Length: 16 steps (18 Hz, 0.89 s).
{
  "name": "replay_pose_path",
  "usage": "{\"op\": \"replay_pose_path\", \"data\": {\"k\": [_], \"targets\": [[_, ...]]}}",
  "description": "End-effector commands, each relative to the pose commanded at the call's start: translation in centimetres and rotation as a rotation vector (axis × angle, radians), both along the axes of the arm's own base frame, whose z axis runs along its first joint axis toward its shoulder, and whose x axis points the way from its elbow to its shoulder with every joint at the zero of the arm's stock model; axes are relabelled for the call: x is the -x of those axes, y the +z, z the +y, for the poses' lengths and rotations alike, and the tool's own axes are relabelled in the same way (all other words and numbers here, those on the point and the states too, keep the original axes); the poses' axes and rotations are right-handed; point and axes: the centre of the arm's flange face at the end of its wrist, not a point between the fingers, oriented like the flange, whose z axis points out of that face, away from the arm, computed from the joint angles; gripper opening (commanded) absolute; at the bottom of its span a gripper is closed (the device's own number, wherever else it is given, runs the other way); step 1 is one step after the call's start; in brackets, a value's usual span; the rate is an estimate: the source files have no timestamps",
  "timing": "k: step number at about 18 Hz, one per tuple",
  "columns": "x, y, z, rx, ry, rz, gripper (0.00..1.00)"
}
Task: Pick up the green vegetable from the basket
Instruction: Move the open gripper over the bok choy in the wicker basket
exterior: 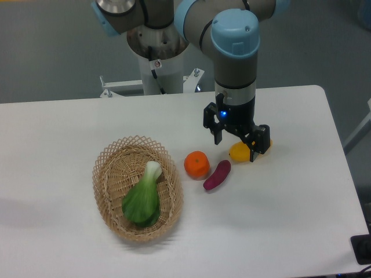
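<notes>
The green vegetable [143, 198] lies inside the wicker basket [103, 168] at the front left of the table, its pale stem pointing up and to the right and its broad leaves toward the front. My gripper [236, 146] hangs well to the right of the basket, over the table's middle right. Its two black fingers stand apart and open, with a yellow fruit [239, 152] showing just behind and between them. I cannot tell whether the fingers touch that fruit.
An orange [197, 164] sits just right of the basket, and a small purple eggplant-shaped piece [217, 175] lies beside it. The robot's base [156, 63] stands at the table's back edge.
</notes>
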Motion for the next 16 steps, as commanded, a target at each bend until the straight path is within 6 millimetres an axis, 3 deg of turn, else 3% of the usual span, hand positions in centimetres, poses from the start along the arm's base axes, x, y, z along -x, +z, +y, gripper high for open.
{"op": "replay_pose_path", "data": {"k": [5, 10, 13, 16], "targets": [[-0.9, 0.4, -0.1, 0.006, -0.003, 0.010, 1.00], [-3.5, -0.7, 1.3, 0.015, -0.031, -0.008, 1.00], [-5.0, -1.4, 2.3, -0.035, 0.147, -0.049, 1.00], [-6.8, -1.4, 4.2, -0.078, 0.201, -0.057, 1.00]]}}
